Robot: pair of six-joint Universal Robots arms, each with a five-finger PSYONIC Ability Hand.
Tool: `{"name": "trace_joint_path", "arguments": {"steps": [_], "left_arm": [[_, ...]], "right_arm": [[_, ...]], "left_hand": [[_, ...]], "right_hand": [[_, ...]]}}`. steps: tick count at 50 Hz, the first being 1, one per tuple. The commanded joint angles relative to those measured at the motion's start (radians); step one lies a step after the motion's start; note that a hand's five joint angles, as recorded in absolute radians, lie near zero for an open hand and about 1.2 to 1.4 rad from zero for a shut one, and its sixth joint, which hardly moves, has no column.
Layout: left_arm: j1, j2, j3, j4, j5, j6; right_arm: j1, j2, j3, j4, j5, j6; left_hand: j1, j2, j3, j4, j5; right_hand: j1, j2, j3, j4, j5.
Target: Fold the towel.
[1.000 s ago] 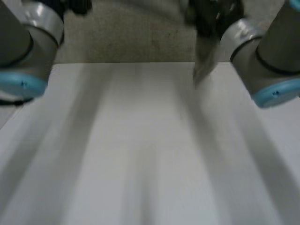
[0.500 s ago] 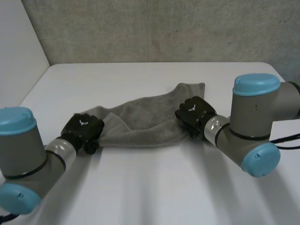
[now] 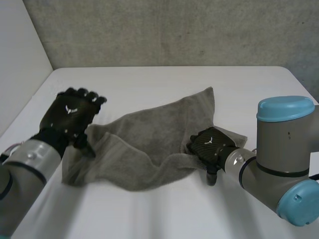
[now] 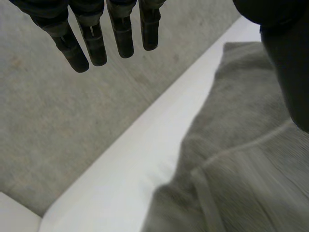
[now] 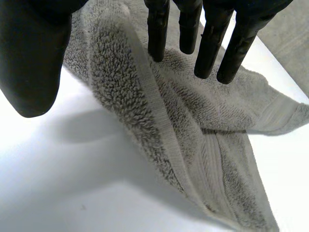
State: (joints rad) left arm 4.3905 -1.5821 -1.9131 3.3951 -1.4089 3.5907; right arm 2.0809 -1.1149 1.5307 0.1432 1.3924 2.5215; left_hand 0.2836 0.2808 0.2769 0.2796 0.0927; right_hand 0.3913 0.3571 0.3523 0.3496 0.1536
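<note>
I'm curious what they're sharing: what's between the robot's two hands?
A crumpled grey terry towel lies on the white table between the left hand and right hand, in the head view.

towel (image 3: 149,134): grey terry cloth, a nubbly looped pile, matt all over; a flat, smoother woven band runs beside the hem (plainest in the right wrist view)
table (image 3: 164,214): white, hard and smooth, with a faint sheen
left hand (image 3: 70,117): black, matt, plastic-looking shell
right hand (image 3: 210,144): black, matt, smooth
right arm (image 3: 279,149): grey, smooth, satin finish
cap (image 3: 285,108): light-blue, smooth, plastic-looking, slightly glossy
wall (image 3: 174,30): grey, rough and speckled, concrete-like, matt
</note>
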Motion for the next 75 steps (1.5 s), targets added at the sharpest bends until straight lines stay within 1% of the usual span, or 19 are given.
{"name": "trace_joint_path", "arguments": {"steps": [1, 3, 6, 11, 19, 25, 27, 34, 48, 52, 54, 55, 56, 57, 58, 60, 62, 68, 75], "left_arm": [[-0.029, -0.184, 0.176, -0.005, -0.005, -0.003], [-0.045, -0.301, 0.264, -0.045, -0.008, 0.002], [-0.054, -0.355, 0.309, -0.088, -0.008, 0.002], [-0.062, -0.539, 0.486, -0.276, -0.004, -0.001], [-0.068, -0.696, 0.699, -0.385, -0.008, -0.003], [-0.066, -0.74, 0.764, -0.438, -0.01, 0.002], [-0.066, -0.749, 0.776, -0.46, -0.007, 0.005], [-0.066, -0.753, 0.776, -0.465, -0.007, 0.008], [-0.066, -0.774, 0.776, -0.465, -0.01, 0.01], [-0.065, -0.782, 0.778, -0.47, -0.01, 0.011], [-0.065, -0.783, 0.778, -0.476, -0.01, 0.011], [-0.065, -0.783, 0.778, -0.476, -0.01, 0.011], [-0.065, -0.78, 0.776, -0.485, -0.01, 0.011], [-0.065, -0.78, 0.776, -0.485, -0.01, 0.011], [-0.065, -0.773, 0.769, -0.503, -0.01, 0.011], [-0.063, -0.76, 0.764, -0.527, -0.012, 0.011], [-0.059, -0.705, 0.749, -0.575, -0.013, 0.002], [-0.039, -0.585, 0.64, -0.586, -0.007, -0.001], [-0.009, -0.403, 0.439, -0.447, -0.007, 0.0]], "right_arm": [[-0.005, -0.008, 0.0, -0.007, -0.003, 0.098], [-0.005, -0.031, 0.017, -0.01, -0.003, 0.115], [-0.005, -0.039, 0.028, -0.017, -0.004, 0.115], [-0.007, -0.051, 0.054, -0.043, -0.003, 0.114], [-0.01, -0.053, 0.074, -0.057, -0.004, 0.114], [-0.039, -0.056, 0.089, -0.065, -0.007, 0.106], [-0.056, -0.06, 0.095, -0.066, -0.01, 0.105], [-0.076, -0.063, 0.103, -0.079, -0.012, 0.103], [-0.076, -0.063, 0.103, -0.079, -0.012, 0.102], [-0.076, -0.063, 0.103, -0.079, -0.012, 0.102], [-0.077, -0.063, 0.103, -0.079, -0.012, 0.102], [-0.077, -0.063, 0.103, -0.079, -0.012, 0.102], [-0.077, -0.063, 0.102, -0.079, -0.012, 0.102], [-0.077, -0.063, 0.102, -0.079, -0.012, 0.102], [-0.077, -0.063, 0.098, -0.079, -0.01, 0.102], [-0.082, -0.063, 0.095, -0.079, -0.01, 0.102], [-0.099, -0.063, 0.086, -0.077, -0.007, 0.103], [-0.119, -0.063, 0.072, -0.077, -0.007, 0.102], [-0.131, -0.059, 0.06, -0.077, -0.01, 0.102]], "left_hand": [[-0.009, -0.006, -0.002, -0.005, 0.008], [0.079, 0.082, 0.086, 0.083, 0.096], [0.103, 0.106, 0.11, 0.107, 0.12], [0.153, 0.156, 0.16, 0.157, 0.169], [0.3, 0.302, 0.306, 0.304, 0.316], [0.364, 0.367, 0.371, 0.368, 0.381], [0.446, 0.449, 0.453, 0.45, 0.462], [0.555, 0.558, 0.562, 0.559, 0.571], [0.47, 0.473, 0.477, 0.474, 0.487], [0.505, 0.508, 0.512, 0.509, 0.522], [0.785, 0.788, 0.792, 0.789, 0.802], [0.787, 0.79, 0.794, 0.791, 0.804], [0.956, 0.959, 0.962, 0.96, 0.972], [0.957, 0.96, 0.964, 0.961, 0.974], [1.111, 1.114, 1.118, 1.115, 1.127], [1.113, 1.116, 1.119, 1.117, 1.129], [1.113, 1.116, 1.119, 1.117, 1.129], [1.113, 1.116, 1.119, 1.117, 1.129], [1.113, 1.116, 1.119, 1.117, 1.129]], "right_hand": [[-0.083, -0.049, -0.044, -0.041, -0.02], [-0.083, -0.049, -0.044, -0.041, -0.02], [-0.083, -0.049, -0.044, -0.041, -0.02], [-0.08, -0.046, -0.041, -0.039, -0.017], [-0.069, -0.034, -0.029, -0.027, -0.005], [-0.06, -0.026, -0.021, -0.018, 0.003], [-0.057, -0.023, -0.018, -0.015, 0.006], [-0.054, -0.02, -0.015, -0.012, 0.009], [-0.045, -0.011, -0.006, -0.003, 0.018], [-0.045, -0.011, -0.006, -0.003, 0.018], [-0.042, -0.008, -0.003, 0.0, 0.021], [-0.042, -0.008, -0.003, 0.0, 0.021], [-0.042, -0.008, -0.003, 0.0, 0.021], [-0.042, -0.008, -0.003, 0.0, 0.021], [-0.042, -0.008, -0.003, 0.0, 0.021], [-0.042, -0.008, -0.003, 0.0, 0.021], [-0.042, -0.008, -0.003, 0.0, 0.021], [-0.045, -0.011, -0.006, -0.003, 0.018], [-0.045, -0.011, -0.006, -0.003, 0.018]]}}
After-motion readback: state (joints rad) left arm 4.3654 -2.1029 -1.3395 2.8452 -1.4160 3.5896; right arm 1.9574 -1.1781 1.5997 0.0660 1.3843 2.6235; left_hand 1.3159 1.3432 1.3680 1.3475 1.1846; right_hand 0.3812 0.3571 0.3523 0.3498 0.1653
